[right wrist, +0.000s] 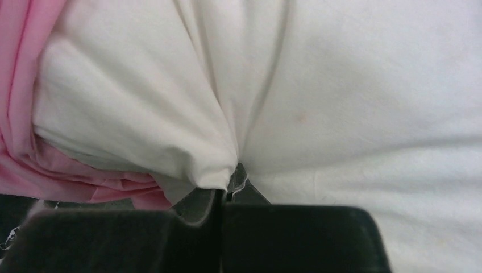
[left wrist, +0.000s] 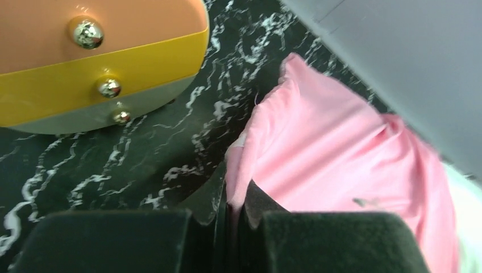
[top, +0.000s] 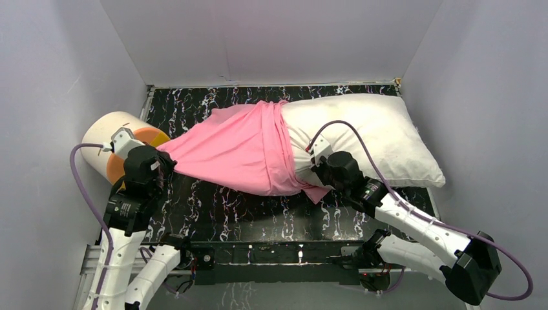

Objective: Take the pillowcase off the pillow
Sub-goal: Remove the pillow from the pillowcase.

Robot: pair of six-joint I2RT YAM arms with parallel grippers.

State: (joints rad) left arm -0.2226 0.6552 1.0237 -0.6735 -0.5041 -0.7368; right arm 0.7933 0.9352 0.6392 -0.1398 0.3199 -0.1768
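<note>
Two wrist views, pinched pillowcase (left wrist: 318,153), pinched pillow (right wrist: 341,114)

The soft pink fabric pillowcase (top: 239,152) at centre frame is an even rose pink, darker in its folds. To its right, the plump white stuffed pillow (top: 375,135) is off-white, and the right wrist view shows a faint tan speck on it. The flat tabletop (top: 258,219) is black, veined with white marbling. At the left edge, the cream cylinder (top: 106,132) has an orange end. Up close that end is orange over a yellow band and grey, with shiny silver studs (left wrist: 88,33). The walls (top: 278,39) are pale lilac-grey. The robot arms (top: 420,226) are white with black joints — their cables (top: 76,177) purple.
</note>
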